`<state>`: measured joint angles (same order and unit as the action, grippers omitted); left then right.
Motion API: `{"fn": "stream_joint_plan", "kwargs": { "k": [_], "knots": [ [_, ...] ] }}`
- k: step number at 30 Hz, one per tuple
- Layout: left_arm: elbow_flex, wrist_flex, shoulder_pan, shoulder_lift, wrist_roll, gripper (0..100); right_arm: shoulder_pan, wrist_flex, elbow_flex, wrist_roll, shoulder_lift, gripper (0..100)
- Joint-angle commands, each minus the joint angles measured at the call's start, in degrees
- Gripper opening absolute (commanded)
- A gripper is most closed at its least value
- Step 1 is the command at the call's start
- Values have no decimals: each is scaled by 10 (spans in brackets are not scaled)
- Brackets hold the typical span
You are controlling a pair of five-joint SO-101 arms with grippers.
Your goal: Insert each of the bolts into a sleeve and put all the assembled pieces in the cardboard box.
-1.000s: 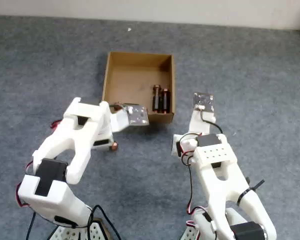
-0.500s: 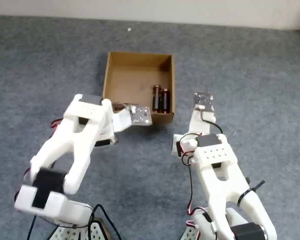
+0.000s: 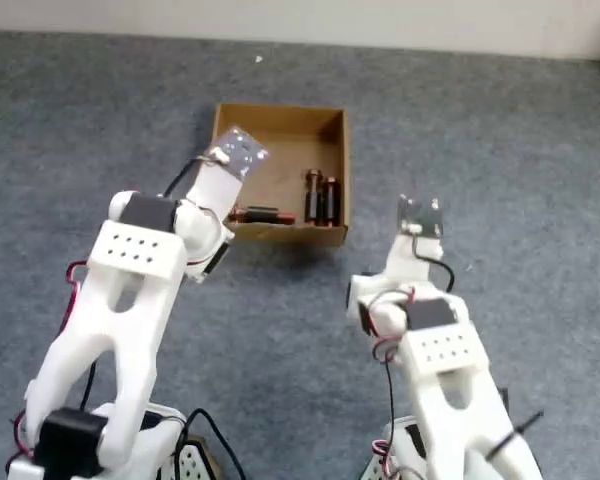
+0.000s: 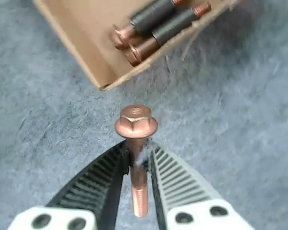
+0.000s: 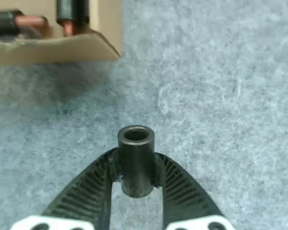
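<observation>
A: What is the cardboard box (image 3: 345, 170) holding?
B: Assembled pieces (image 3: 320, 197) are lying by its right wall.
A: And the grippers?
B: The right gripper (image 5: 136, 160) is squeezing a black sleeve (image 5: 136, 143) near the box; the left gripper (image 4: 138, 152) is pinching a copper bolt (image 4: 136, 122) by its shank.

The tabletop (image 3: 500, 130) is grey and fuzzy all over, kind of like short-pile carpet, and you can see the fibres up close. Sitting straight on it is the cardboard box (image 3: 280, 165), flat on its base with the open side up. One corner of it is just ahead of the tips of the left pincer (image 4: 138, 149). From the right pincer (image 5: 136, 159) it's ahead too, but off toward the left arm's side. A tiny pale speck (image 3: 259, 59) lies on the grey well beyond the box.
</observation>
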<state>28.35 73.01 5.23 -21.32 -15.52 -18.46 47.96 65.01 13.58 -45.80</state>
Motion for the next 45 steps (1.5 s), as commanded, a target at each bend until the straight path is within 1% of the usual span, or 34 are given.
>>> {"fn": "stream_joint_plan", "kwargs": {
  "k": [1, 3, 6, 9, 12, 15, 18, 21, 23, 25, 27, 30, 34, 37, 41, 43, 45],
  "knots": [
    [-2, 5, 17, -58, 76, 5, 3, -17, 16, 1, -80, 4],
    [16, -8, 17, -85, 112, 5, 3, -42, 37, 1, -109, 4],
    [68, -69, 17, -129, 150, 5, 2, -87, 82, 1, -145, 4],
    [138, -142, 17, -189, 185, 5, -11, -95, 114, 1, -196, 4],
    [207, -220, 17, -257, 227, 5, -41, -95, 133, 1, -260, 4],
    [260, -280, 17, -316, 275, 5, -65, -95, 163, 1, -320, 4],
    [284, -313, 17, -364, 327, 5, -87, -96, 187, 1, -375, 4],
    [289, -324, 23, -399, 370, 5, -107, -96, 204, -1, -427, 4],
    [290, -325, 43, -419, 391, 5, -123, -96, 220, -29, -462, 4],
    [290, -325, 74, -437, 403, 5, -145, -96, 244, -71, -499, 4],
    [290, -325, 109, -454, 408, 5, -164, -96, 269, -96, -540, 4],
    [290, -325, 149, -472, 409, 5, -173, -96, 298, -104, -597, 4],
    [291, -339, 183, -482, 438, 5, -173, -96, 307, -104, -588, 4],
    [315, -388, 189, -482, 439, 5, -173, -96, 307, -104, -594, 4],
    [379, -487, 192, -482, 439, 5, -173, -96, 307, -105, -595, 4],
    [409, -528, 206, -482, 437, 5, -173, -96, 307, -105, -595, 4],
    [428, -549, 226, -482, 436, 5, -173, -96, 307, -114, -595, 4]
  ]
}}
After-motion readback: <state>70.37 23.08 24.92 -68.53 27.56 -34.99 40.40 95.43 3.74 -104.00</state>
